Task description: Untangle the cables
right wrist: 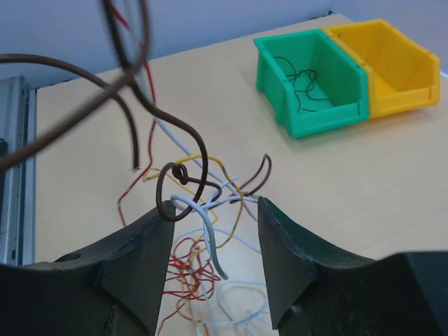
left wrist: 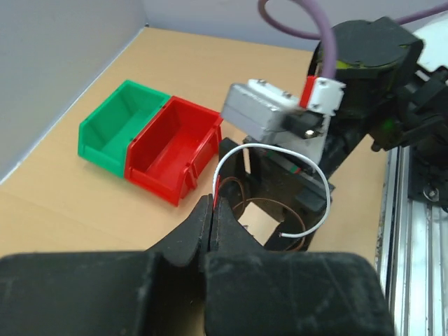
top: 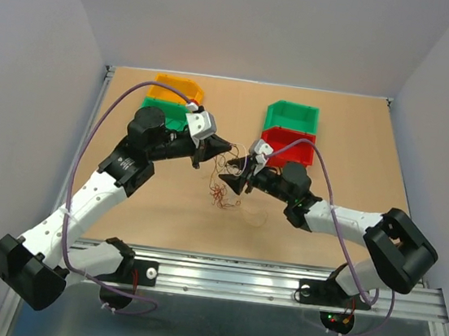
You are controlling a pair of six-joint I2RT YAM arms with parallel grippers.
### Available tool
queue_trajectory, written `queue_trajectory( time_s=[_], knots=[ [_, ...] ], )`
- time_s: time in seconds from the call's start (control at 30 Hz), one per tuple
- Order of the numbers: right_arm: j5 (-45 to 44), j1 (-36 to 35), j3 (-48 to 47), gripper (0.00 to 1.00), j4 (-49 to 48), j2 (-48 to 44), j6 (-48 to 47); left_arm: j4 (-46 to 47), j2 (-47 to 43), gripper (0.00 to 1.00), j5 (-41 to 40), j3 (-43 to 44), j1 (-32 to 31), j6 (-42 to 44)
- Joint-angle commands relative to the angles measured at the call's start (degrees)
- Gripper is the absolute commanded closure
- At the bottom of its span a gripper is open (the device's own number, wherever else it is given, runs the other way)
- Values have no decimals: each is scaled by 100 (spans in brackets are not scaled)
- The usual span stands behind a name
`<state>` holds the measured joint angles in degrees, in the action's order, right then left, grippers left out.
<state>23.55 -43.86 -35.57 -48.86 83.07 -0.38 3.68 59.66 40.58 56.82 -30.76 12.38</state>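
- The cables [top: 221, 194], a small tangle of thin red, brown, white and yellow wires, lie just left of centre in the overhead view. They rest on the tan wooden surface [top: 324, 221], and a few strands are lifted up between the two arms.
- The black left pincer [left wrist: 212, 203] is closed, its two fingers pressed together at the bottom centre of its wrist view. A white strand [left wrist: 269, 147] and thin brown loops come out right at its tip, so it grips part of the cables.
- The black right pincer [right wrist: 215, 208] stands open, its fingers [right wrist: 157, 259] well apart along the bottom of its wrist view. Brown, white and yellow strands hang in the gap. Whether any of them touches a finger cannot be told.
- Red strands lie on the surface below that gap.
- A green plastic bin [right wrist: 280, 77], at the upper right of the right wrist view, holds a few thin dark wires. A yellow plastic bin [right wrist: 409, 63] touches its far side.
- A second green plastic bin [left wrist: 98, 133] and a red plastic bin [left wrist: 150, 150] stand side by side, touching, at the left of the left wrist view.
- A grey camera block [left wrist: 259, 112] on the right arm carries a red tab [left wrist: 309, 89]. Any print on it is too blurred to read.
- A thick purple arm cable [top: 108, 113] arcs along the left of the overhead view.
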Motion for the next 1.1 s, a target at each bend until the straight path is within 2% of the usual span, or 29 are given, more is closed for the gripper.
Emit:
queue_trajectory(
  time_s=[0.0, 0.13, 0.3, 0.33, 0.37, 0.4, 0.43, 0.47, 0.5, 0.6, 0.67, 0.7, 0.73, 0.83, 0.93, 1.07],
  knots=[
    [-577, 0, -371, 38, -510, 122, -76, 274, -165, 100, 556, 128, -26, -25],
    [-869, 0, -442, 37, -598, 446, -172, 80, -112, 100, 767, 242, -35, -60],
    [-799, 0, -494, 39, -976, 728, -173, 132, -112, 100, 759, 216, -35, -95],
    [-886, 0, -503, 52, -1002, 746, -155, 150, -130, 100, 672, 224, -35, -113],
    [-974, 0, -503, 72, -1029, 772, -146, 142, -173, 100, 619, 225, -26, -139],
    [-1097, -9, -495, 99, -1046, 764, -120, 124, -191, 100, 548, 242, -26, -140],
    [-1351, 0, -477, 99, -1055, 737, -76, 98, -218, 98, 269, 260, -26, -131],
    [-1414, 0, -442, 99, -1064, 685, -76, 89, -244, 94, 49, 260, -17, -148],
    [-1441, 0, -320, 99, -1073, 554, -76, 89, -270, 75, -536, 251, -26, -192],
    [-1310, 0, -57, 99, -1082, 211, 3, 255, -201, 51, -1235, 111, 0, -175],
    [-1081, 0, 102, 99, -1082, -237, 195, 230, -52, 44, -1333, 40, -9, 9],
    [-1072, 0, 164, 100, -1082, -412, 266, 203, 167, 34, -1307, 40, -9, 53],
    [-1072, 9, 330, 99, -1073, -710, 397, 151, 291, 30, -1289, 31, -9, 89],
    [-1186, 9, 542, 99, -1073, -1160, 661, 150, 792, 1, -1263, -21, -9, 317],
    [-1361, 9, 701, 100, -994, -1582, 881, 316, 1091, 1, -1316, -153, 0, 388],
    [-1844, 0, 797, 99, -888, -1916, 1102, 651, 1136, 1, -947, -373, -9, 353]
  ],
)
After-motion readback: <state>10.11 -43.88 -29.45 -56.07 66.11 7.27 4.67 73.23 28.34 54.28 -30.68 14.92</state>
